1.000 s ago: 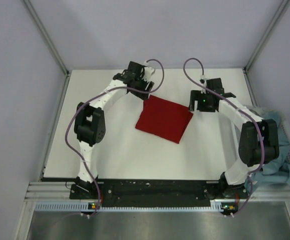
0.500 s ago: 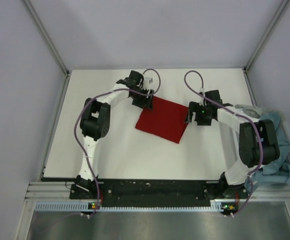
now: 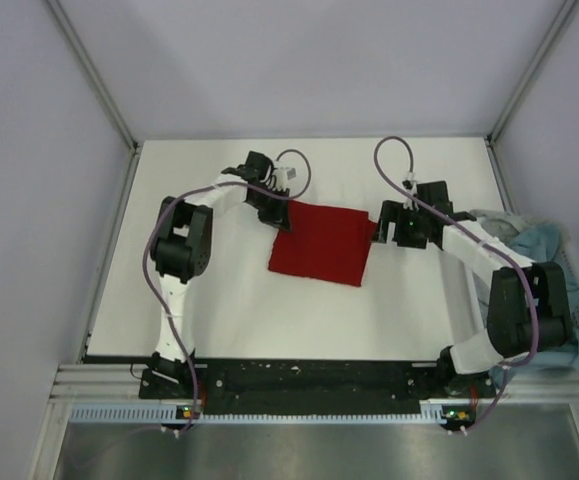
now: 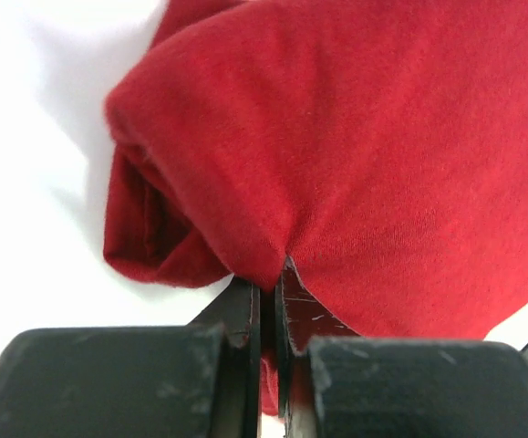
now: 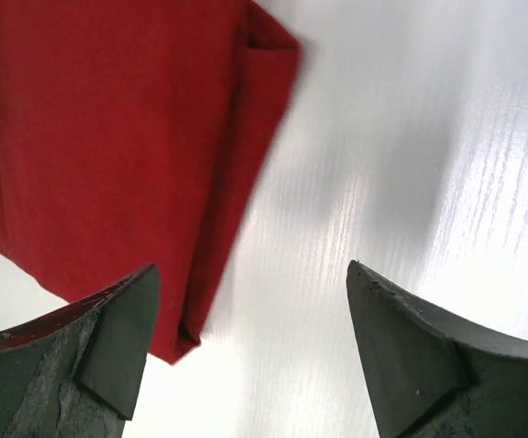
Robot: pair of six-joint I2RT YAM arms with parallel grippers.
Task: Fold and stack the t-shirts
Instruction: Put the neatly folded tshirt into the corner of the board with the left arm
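Red t-shirt (image 3: 319,243) folded into a flat, rough square on white counter (image 3: 219,300), far-left corner bunched. Left claw (image 4: 268,301) pinching that corner; right claw (image 5: 250,274) spread wide at its right edge.

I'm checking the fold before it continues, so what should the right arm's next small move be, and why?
Probably keep the right gripper open while the left arm drags the red shirt left: that gripper is open with the edge just inside one finger, while the left gripper is shut on the other far corner.
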